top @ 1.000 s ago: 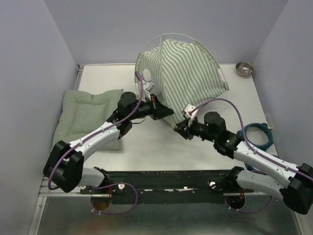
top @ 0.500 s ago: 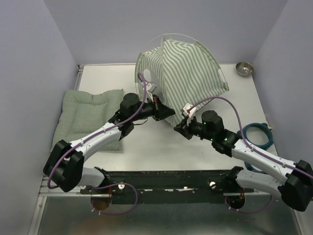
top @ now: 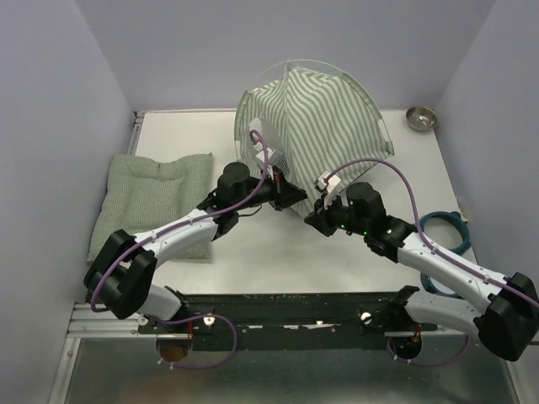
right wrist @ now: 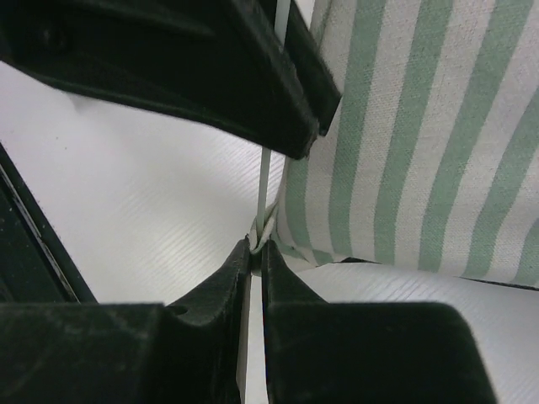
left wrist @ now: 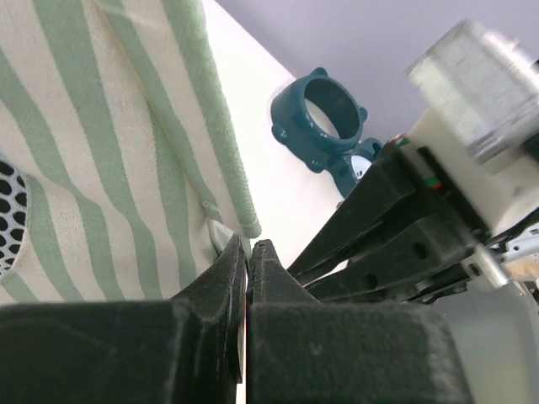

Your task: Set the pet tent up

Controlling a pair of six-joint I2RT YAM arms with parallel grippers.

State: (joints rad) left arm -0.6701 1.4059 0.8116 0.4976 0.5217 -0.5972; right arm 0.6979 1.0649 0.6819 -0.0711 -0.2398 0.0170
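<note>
Pale lavender walls closed in the white table (top: 253,252) on three sides. Your pet tent (top: 324,118) stood toward the far edge, about midway along it, raised into a lopsided half-dome. Its fabric was cream with soft green stripes running up to a peak, and a thin whitish pole (right wrist: 264,185) arched over the top and down the right side. A patch of grey mesh (left wrist: 7,215) with round holes showed on the panel nearest your left arm. The hem along the near edge was a rolled green-striped seam ending in a low corner.

Your left gripper (left wrist: 250,251) sat at that near corner with its jaws pressed together, pinching a sliver of the hem. Your right gripper (right wrist: 257,248) met it from the other side, touching distance away, its jaws closed on the pole where it passed through a small white loop at the fabric's edge.

You had a green checked cushion (top: 152,202) lying flat by the left edge, a teal ring-shaped fitting (top: 442,236) by the right edge, and a small metal bowl (top: 421,118) in the far right corner.
</note>
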